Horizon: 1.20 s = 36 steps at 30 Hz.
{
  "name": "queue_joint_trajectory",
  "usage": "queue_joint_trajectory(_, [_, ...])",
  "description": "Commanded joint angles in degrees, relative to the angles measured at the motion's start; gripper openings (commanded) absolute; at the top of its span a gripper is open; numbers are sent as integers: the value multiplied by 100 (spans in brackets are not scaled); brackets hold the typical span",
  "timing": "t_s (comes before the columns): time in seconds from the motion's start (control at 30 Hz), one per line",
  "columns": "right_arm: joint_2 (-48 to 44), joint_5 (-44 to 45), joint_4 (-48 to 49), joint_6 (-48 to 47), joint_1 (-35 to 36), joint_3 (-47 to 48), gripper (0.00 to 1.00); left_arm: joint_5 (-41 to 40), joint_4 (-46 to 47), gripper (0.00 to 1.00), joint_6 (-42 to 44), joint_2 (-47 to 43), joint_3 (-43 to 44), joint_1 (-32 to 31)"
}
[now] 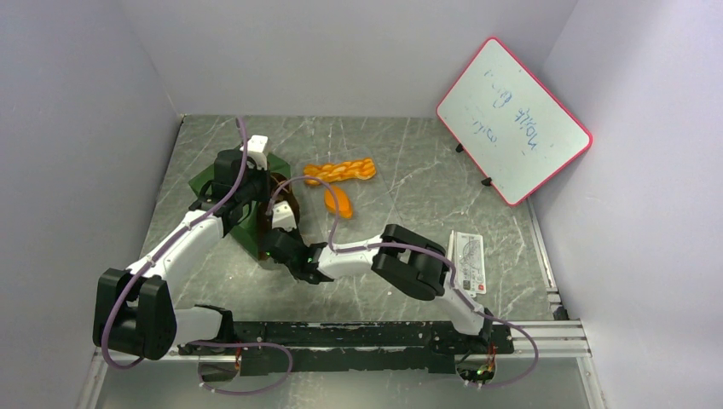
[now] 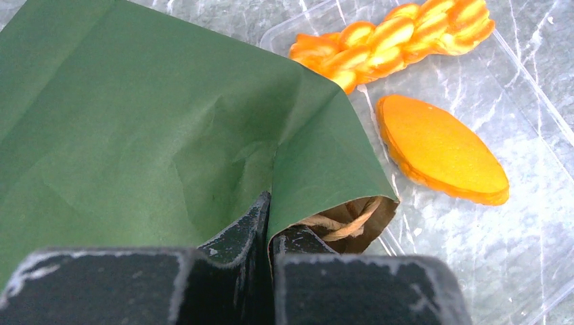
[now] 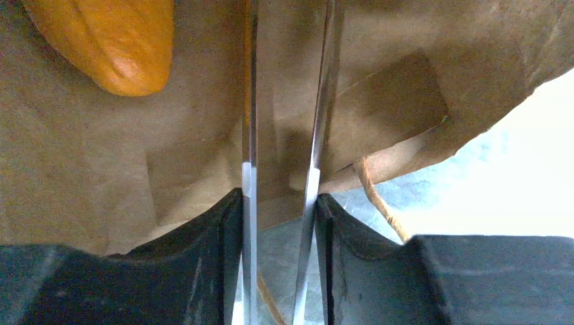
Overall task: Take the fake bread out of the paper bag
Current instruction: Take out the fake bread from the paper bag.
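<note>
A grey marbled table (image 1: 409, 196) is walled in white, and at its left the green bag (image 2: 135, 122) is pinched at the rim by the closed left gripper (image 2: 269, 227). The right gripper (image 3: 279, 210) is clamped on metal tongs (image 3: 319, 122), which are pushed into the bag's brown inside, where one orange bread (image 3: 115, 40) is seen beside the tong arms, untouched. A braided loaf (image 2: 392, 40) and an oval roll (image 2: 440, 149) are laid in a clear tray (image 2: 487, 264) just right of the bag.

From above, the inside of the paper bag (image 1: 205, 182) can partly be seen, and the writing on the whiteboard (image 1: 514, 121) is too small to be read. At the right wrist, an orange roll (image 3: 112, 40) and the metal tongs (image 3: 249, 101) are cut off by the top edge.
</note>
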Motion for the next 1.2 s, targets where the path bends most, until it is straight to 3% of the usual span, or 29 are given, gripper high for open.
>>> queue_joint_trajectory(0.0, [10, 33, 87, -45, -19, -126, 35, 229, 194, 7, -131, -58, 0, 29])
queue_joint_trajectory(0.33, [-664, 69, -49, 42, 8, -607, 15, -160, 103, 7, -309, 4, 181, 29])
queue_joint_trajectory(1.17, [-2429, 382, -901, 93, 482, -1604, 7, -890, 138, 7, -364, 583, 559, 29])
